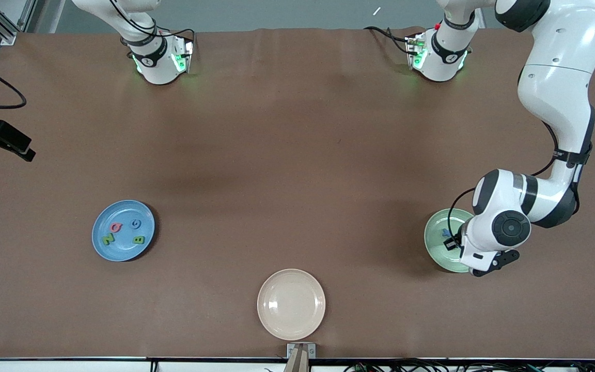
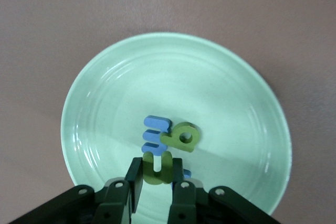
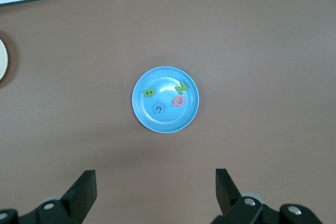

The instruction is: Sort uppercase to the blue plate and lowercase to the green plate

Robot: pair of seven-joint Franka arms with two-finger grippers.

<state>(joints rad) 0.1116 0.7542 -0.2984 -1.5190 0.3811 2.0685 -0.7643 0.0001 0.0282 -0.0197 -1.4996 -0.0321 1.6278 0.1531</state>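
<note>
Left wrist view first: I see the left pincer (image 2: 156, 184) low over the green plate (image 2: 105, 103), its fingers clamped on a small green letter n (image 2: 157, 169). Just beside that letter, lying in the plate, are a green letter b (image 2: 182, 138) and a blue letter m (image 2: 154, 134) that touch each other — a scrap of another blue piece (image 2: 186, 173) shows under the pincer, too hidden for me to name.

From the front camera, the green plate (image 1: 436, 232) sits toward the left arm's end of the desk (image 1: 297, 155), half covered by that arm's wrist. The beige plate (image 1: 291, 304) lies nearer to the front camera than the green plate, about midway along the desk, with nothing in it. The blue plate (image 1: 101, 248) is well apart from the green plate, toward the right arm's end.

In the blue plate I count four letters — a reddish Q (image 1: 116, 227), a blue G (image 1: 136, 223), a green Z (image 1: 108, 238) and a green B (image 1: 139, 239).

My right pincer (image 3: 156, 192) waits high over the desk with its fingers wide apart, holding nothing, looking down on the blue plate (image 3: 166, 121).
</note>
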